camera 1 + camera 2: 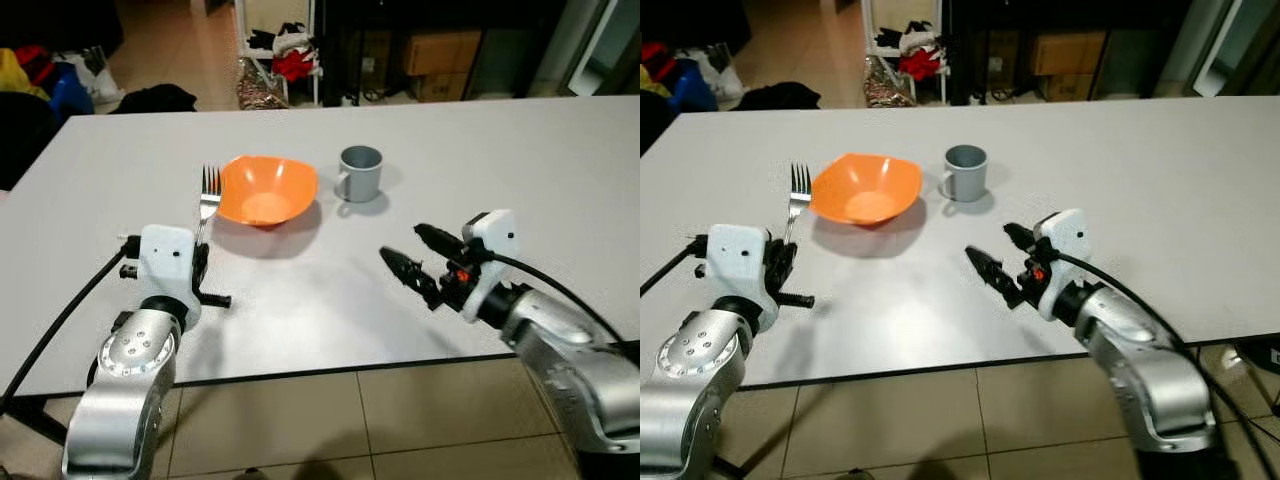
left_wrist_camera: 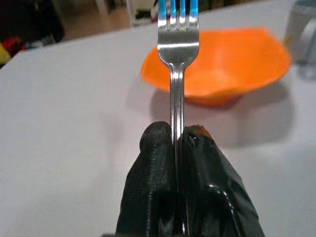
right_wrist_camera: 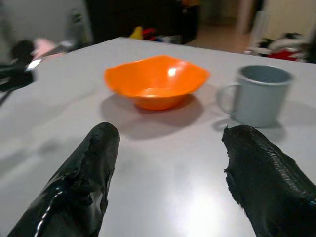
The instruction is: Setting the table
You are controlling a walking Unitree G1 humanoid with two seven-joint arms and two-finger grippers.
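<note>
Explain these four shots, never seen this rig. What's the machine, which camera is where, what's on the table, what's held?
It is a humanoid robot with two silver arms, each ending in two black fingers. Two pictures come from its head, looking down at a grey table. The other two come from cameras on the wrists, looking along the fingers. On the table sit an orange bowl and, to its right, a grey mug. The left gripper is shut on a fork, tines pointing toward the bowl. The right gripper is open, holds nothing and points toward the bowl and mug.
</note>
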